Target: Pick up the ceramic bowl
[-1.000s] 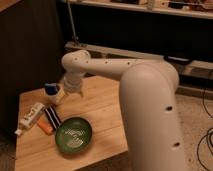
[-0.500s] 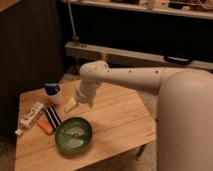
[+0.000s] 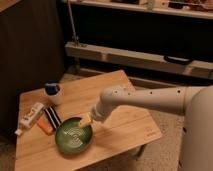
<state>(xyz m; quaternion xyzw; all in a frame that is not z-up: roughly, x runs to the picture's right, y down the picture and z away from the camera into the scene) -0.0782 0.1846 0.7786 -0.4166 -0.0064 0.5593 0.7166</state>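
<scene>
- The robot's broad white body (image 3: 200, 135) fills the lower right corner, nearest the camera.
- The ceramic bowl (image 3: 73, 136) sits upright near the front edge of the low wooden table (image 3: 131, 129), left of centre. It is dark green and glossy, with pale swirl marks inside.
- The gripper (image 3: 86, 120) is at the bowl's upper right rim, its yellowish tip over or against the edge. From this view I cannot tell whether it touches the rim, but the gripper is spread open.
- The white arm (image 3: 150, 100) reaches in from the right, crosses above the table top and bends down at the wrist toward the bowl.
- Just left of and behind the bowl lie a flat orange packet (image 3: 44, 126) and a dark striped packet (image 3: 52, 117), side by side and close to the bowl's rim.
- Farther left, a white tube (image 3: 31, 116) lies slanted near the table's left edge.
- Behind these stands a small white cup (image 3: 53, 93) with a blue top, upright and well apart from the bowl.
- Beyond the table, a long pale shelf (image 3: 140, 56) runs across the dark background, with a second shelf (image 3: 150, 9) higher up.
</scene>
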